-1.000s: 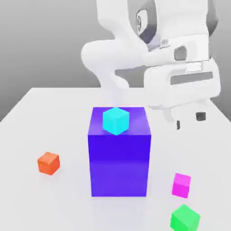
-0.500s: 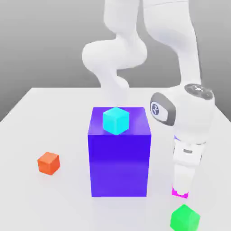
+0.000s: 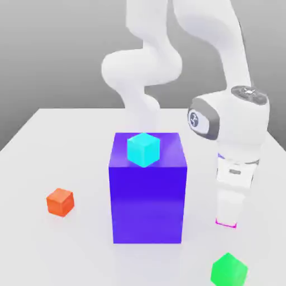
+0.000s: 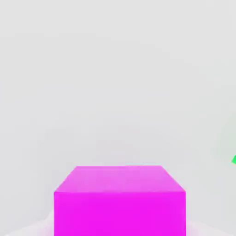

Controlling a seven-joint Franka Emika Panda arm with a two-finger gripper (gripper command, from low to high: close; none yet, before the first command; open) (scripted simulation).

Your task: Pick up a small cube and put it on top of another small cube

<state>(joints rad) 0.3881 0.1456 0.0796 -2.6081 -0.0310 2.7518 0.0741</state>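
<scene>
One second on, jaws (image 3: 226,222) are down from beside blue block (image 3: 148,192) — clenched on magenta cube (image 4: 120,201).

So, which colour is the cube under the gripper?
Magenta cube, clearest in the hand view.

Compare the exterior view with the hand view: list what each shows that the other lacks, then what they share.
Exterior view alone: the white arm, with its gripper shut on the magenta cube, the tall blue block with the cyan cube on top, and the orange cube on the table. Hand view alone: the magenta cube's whole top and one side face, close up. Shared: the magenta cube, the pale table surface, and the green cube, just a sliver in the hand view.
</scene>
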